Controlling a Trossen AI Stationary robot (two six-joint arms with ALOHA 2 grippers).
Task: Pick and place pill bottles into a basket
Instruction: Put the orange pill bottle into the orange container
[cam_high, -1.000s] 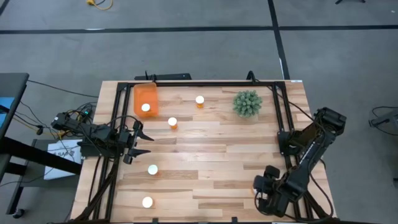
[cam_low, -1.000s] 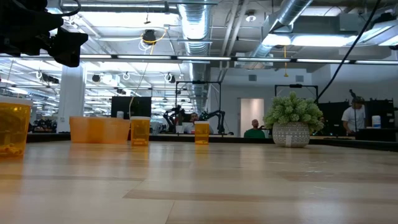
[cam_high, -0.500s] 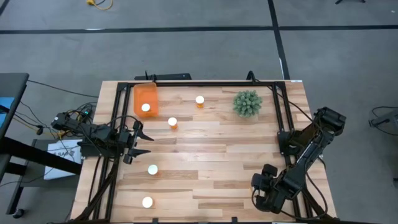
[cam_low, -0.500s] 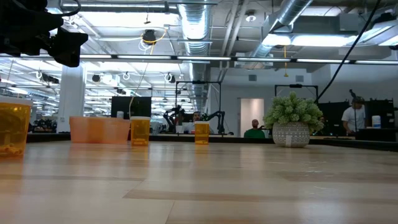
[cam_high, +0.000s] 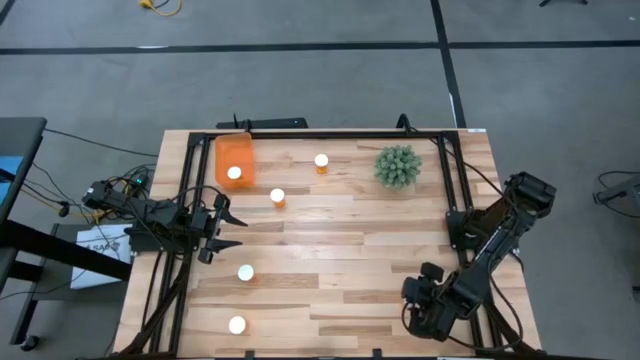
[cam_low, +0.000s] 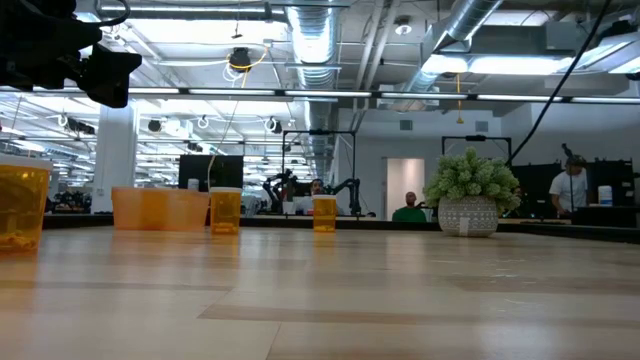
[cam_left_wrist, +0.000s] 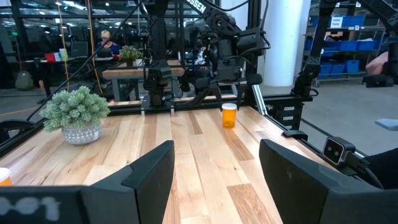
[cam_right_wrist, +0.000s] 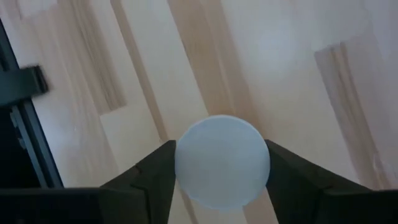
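Observation:
My right gripper (cam_high: 420, 300) is above the table's near right part, pointing down, shut on a pill bottle whose round white cap (cam_right_wrist: 222, 160) fills the gap between its fingers. My left gripper (cam_high: 226, 228) waits open and empty at the table's left edge. The orange basket (cam_high: 234, 155) stands at the far left with one bottle (cam_high: 234, 173) in it. Other bottles stand upright on the table: one (cam_high: 277, 197) beside the basket, one (cam_high: 321, 160) at the far middle, and two near the front left (cam_high: 245, 272) (cam_high: 237, 325). My right gripper pinches the pill bottle between its two fingers at the sides of its white cap (cam_right_wrist: 181, 163), coming from above and pointing down. The bottle stands upright in the hold. The cap hides its body, and I cannot tell whether its base is on the table.
A green spiky plant in a pot (cam_high: 398, 167) stands at the far right. A black frame (cam_high: 330, 133) runs along the table's far, left and right edges. Bare wood lies across the table's middle (cam_high: 340, 240). People show in the room beyond, in the low view.
My right gripper has gone a little toward the table's left edge, and has shut on the bottle.

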